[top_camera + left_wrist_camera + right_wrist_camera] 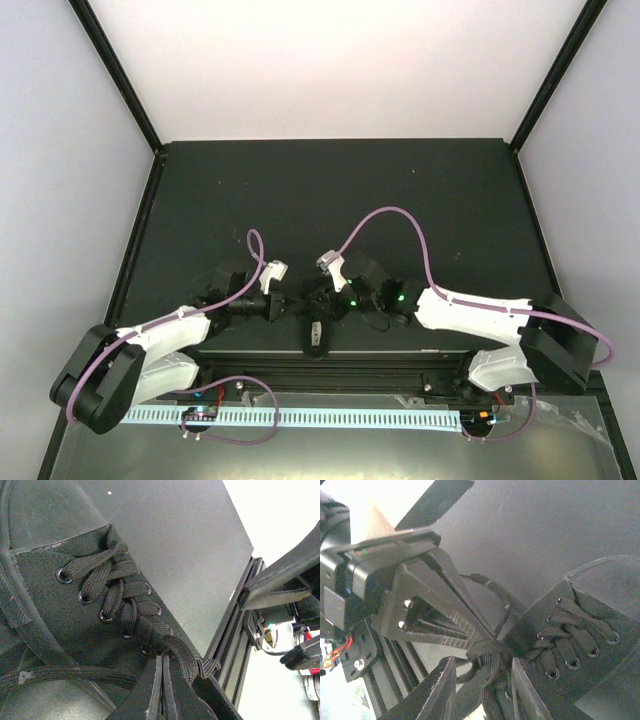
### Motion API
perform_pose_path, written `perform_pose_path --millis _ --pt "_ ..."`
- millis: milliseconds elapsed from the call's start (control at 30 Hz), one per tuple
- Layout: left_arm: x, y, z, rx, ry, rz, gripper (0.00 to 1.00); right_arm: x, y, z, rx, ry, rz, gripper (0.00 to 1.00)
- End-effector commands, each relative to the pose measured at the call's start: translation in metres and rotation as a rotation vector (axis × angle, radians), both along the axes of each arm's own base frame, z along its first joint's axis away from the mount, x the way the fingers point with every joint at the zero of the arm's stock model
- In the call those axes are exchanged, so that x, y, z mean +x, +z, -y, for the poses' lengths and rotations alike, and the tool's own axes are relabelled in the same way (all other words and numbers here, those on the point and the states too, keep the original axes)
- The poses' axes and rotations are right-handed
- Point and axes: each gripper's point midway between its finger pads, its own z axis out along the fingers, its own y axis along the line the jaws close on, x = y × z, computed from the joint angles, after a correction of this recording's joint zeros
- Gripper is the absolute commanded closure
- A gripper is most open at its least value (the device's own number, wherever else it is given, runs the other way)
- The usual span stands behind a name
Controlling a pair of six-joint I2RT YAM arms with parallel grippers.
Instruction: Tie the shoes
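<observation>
Currently the shoe [316, 338] lies on the table [300, 190], at the middle of the table's near edge. Its laces [112, 587] cross in rows through the eyelets [63, 575] up the front, and the strands gather in a bunch at the last pair.

Left gripper [162, 662]: fingers pressed together with only a hairline gap, and a lace strand pinched at their tips in that bunch.

Right gripper [484, 665]: fingers spread apart, one on each side of the bunch. They are not clamped on it, and contact with the strands cannot be confirmed.

Both grippers meet tip to tip low over the shoe at the table's near edge, each reaching in from its own side. One thin strand trails off onto the table surface beside the shoe
</observation>
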Motion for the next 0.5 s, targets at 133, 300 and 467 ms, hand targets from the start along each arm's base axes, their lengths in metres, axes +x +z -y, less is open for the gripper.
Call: perform_pose_path --millis 133,300,467 --pt "0.003 0.005 0.0 -0.011 0.011 0.008 0.98 -0.014 -0.004 0.003 -0.23 0.046 0.197 0.57" --pt "0.004 0.002 0.0 -0.004 0.01 -0.005 0.98 -0.021 -0.01 -0.009 -0.368 0.067 0.302 0.52" --pt "0.004 0.0 0.0 -0.001 0.009 -0.012 0.98 -0.022 -0.02 -0.017 -0.476 0.078 0.381 0.5"
